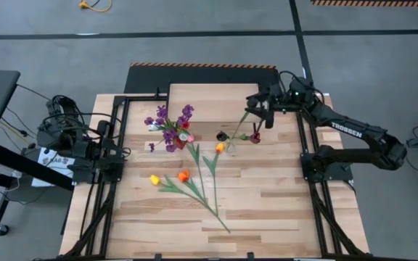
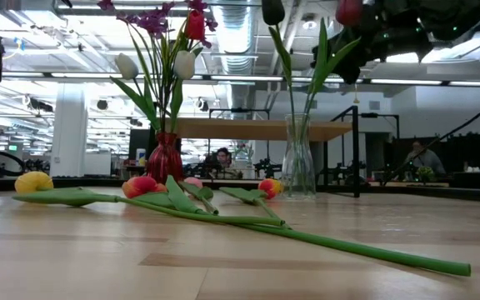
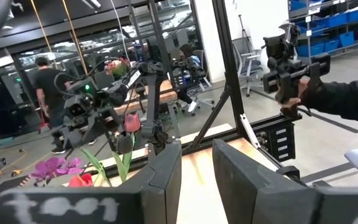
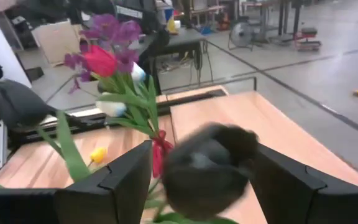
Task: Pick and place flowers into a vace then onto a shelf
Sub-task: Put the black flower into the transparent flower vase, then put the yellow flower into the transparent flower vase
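Near the tabletop's far right corner, the right gripper [image 1: 261, 109] is spread wide, holding nothing, above 2 tulips [image 1: 245, 129] in the clear vase [image 2: 297, 167], which could be tipped if brushed.

Plank tabletop [image 1: 267, 210] of light wood fills middle of high view. Shelf [image 1: 209, 94] stands at its upper edge, centre. Red vase [image 1: 179, 141] with purple sprigs [image 1: 169, 119] left of centre; clear vase [image 2: 297, 158] with two tulips right of centre. Loose flowers [image 1: 194, 185] lie flat lower centre: yellow [image 1: 154, 179], orange [image 1: 183, 175], another orange [image 1: 220, 147] near clear vase.
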`<state>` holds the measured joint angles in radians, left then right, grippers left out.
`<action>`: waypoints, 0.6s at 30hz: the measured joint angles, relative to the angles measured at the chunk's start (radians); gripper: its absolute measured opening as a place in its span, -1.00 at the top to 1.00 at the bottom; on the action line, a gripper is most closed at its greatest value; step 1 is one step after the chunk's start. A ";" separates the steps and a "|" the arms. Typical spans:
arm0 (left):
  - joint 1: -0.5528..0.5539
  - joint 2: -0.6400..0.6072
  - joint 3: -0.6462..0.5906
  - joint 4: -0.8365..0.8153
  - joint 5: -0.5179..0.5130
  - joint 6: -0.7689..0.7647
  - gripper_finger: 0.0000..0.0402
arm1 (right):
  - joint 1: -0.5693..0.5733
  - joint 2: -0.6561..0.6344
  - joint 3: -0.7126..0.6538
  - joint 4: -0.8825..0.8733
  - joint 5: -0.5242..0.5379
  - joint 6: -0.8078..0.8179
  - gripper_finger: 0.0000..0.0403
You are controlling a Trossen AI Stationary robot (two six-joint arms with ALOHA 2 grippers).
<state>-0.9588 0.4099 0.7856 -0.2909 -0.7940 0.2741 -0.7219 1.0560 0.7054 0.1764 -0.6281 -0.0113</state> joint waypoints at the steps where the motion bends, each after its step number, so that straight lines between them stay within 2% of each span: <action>1: 0.000 0.000 0.000 0.000 0.000 0.000 0.59 | 0.000 -0.005 0.010 -0.001 -0.001 -0.005 -0.22; 9: 0.000 0.000 0.000 -0.008 -0.004 -0.008 0.59 | 0.003 -0.021 0.132 -0.018 -0.006 -0.054 -0.22; 18: 0.000 0.000 0.000 -0.008 -0.032 -0.008 0.59 | 0.136 -0.076 0.311 -0.011 -0.188 -0.151 -0.18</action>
<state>-0.9588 0.4099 0.7856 -0.2985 -0.8263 0.2665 -0.5861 0.9800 1.0161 0.1650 -0.8163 -0.1625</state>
